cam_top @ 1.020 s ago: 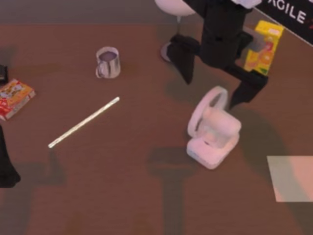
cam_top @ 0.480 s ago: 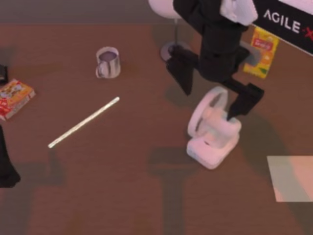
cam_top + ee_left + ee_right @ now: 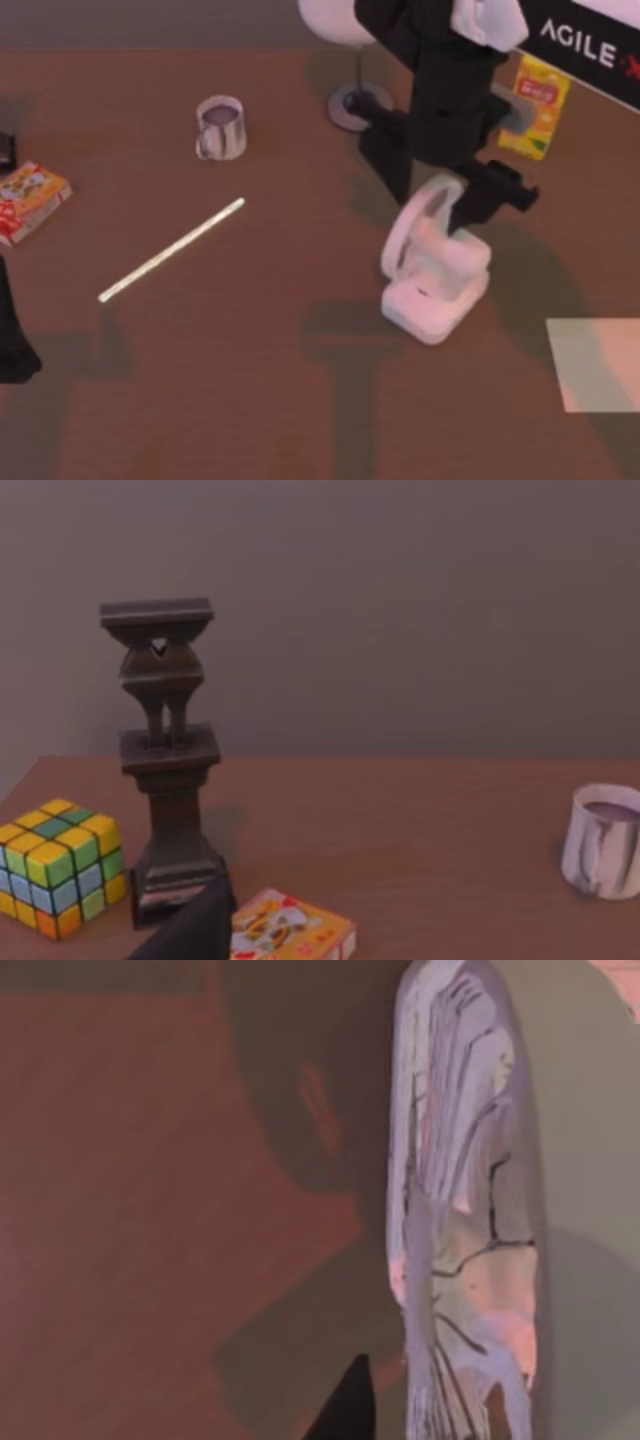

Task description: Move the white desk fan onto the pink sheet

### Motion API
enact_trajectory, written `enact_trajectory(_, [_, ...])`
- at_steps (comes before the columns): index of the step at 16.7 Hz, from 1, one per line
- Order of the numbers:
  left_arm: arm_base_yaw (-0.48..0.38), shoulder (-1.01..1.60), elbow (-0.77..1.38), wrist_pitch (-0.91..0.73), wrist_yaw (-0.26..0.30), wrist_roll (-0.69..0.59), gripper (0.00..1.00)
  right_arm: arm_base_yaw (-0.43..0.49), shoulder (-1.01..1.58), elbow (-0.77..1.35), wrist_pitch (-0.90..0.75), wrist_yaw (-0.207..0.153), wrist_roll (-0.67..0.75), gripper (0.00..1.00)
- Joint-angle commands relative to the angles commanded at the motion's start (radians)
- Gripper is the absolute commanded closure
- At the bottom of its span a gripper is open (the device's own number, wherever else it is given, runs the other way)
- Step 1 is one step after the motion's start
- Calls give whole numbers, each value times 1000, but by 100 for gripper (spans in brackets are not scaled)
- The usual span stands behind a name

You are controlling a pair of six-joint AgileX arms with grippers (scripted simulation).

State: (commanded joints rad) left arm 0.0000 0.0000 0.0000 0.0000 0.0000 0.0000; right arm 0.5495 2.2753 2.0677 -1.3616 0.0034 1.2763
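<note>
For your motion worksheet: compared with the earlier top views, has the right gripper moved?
Yes. The right gripper has closed in around the white desk fan, which sits unmoved left of the pink sheet.

The top view looks straight down on the table (image 3: 250, 400) from above, wide enough to take in most of its surface. The left wrist view sits low near the table's left edge, facing level across it toward a grey wall; it shares the mug (image 3: 602, 840) and the orange box (image 3: 290, 930) with the top view. The right wrist view is pressed very close against the white desk fan (image 3: 460, 1210), also seen from above.
</note>
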Motion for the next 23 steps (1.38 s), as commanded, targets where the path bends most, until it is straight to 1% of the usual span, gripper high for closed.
enact_trajectory(5, [0, 0, 0, 0, 0, 0, 0, 0, 0, 0, 0, 0, 0, 98])
enact_trajectory(6, [0, 0, 0, 0, 0, 0, 0, 0, 0, 0, 0, 0, 0, 100])
enact_trajectory(15, [0, 0, 0, 0, 0, 0, 0, -3, -8, 0, -4, 0, 0, 100])
enact_trajectory(17, [0, 0, 0, 0, 0, 0, 0, -2, 1, 38, -41, 1, 4, 100])
enact_trajectory(23, [0, 0, 0, 0, 0, 0, 0, 5, 34, 259, -219, 1, 0, 100])
